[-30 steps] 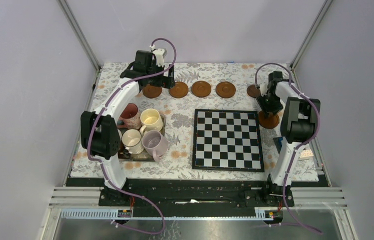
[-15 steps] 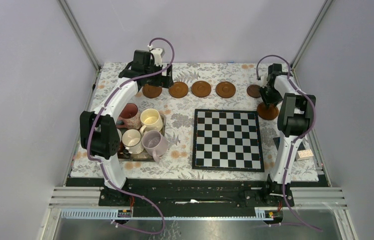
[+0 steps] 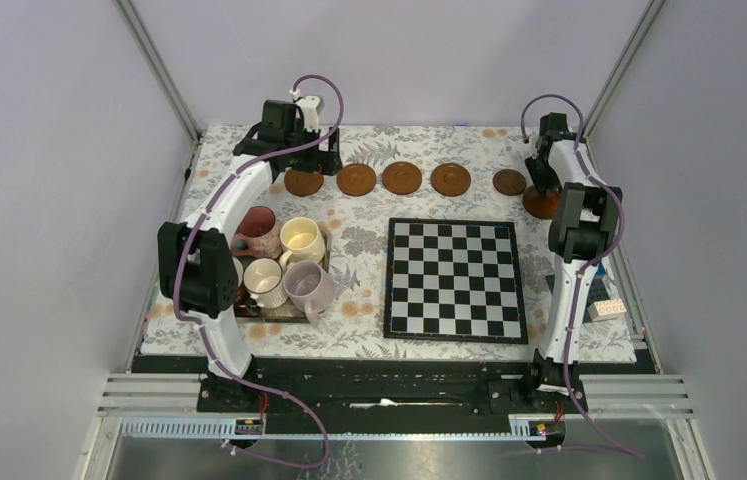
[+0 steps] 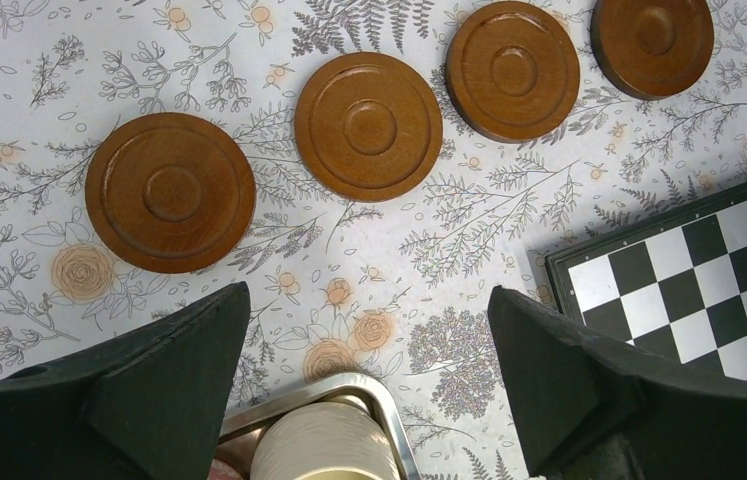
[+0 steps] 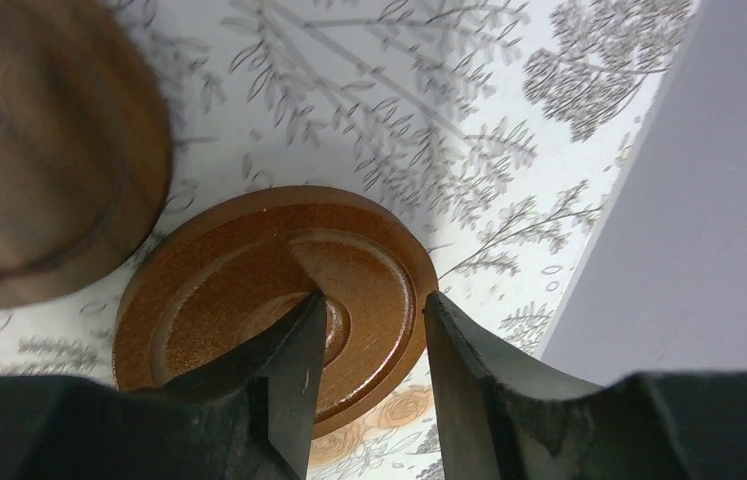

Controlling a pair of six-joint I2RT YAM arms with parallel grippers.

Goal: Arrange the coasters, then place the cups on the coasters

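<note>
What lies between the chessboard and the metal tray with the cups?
Only bare floral tablecloth lies between chessboard and tray, shown in the top view.

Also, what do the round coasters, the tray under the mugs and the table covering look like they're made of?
Coasters: probably turned wood with a satin varnish, judging by the warm brown grain, concentric rings and soft sheen; stained composite can't be excluded.
Tray: looks like polished metal, from its bright reflective rolled rim.
Table covering: a printed floral sheet, matte; cloth or vinyl, hard to say.
</note>
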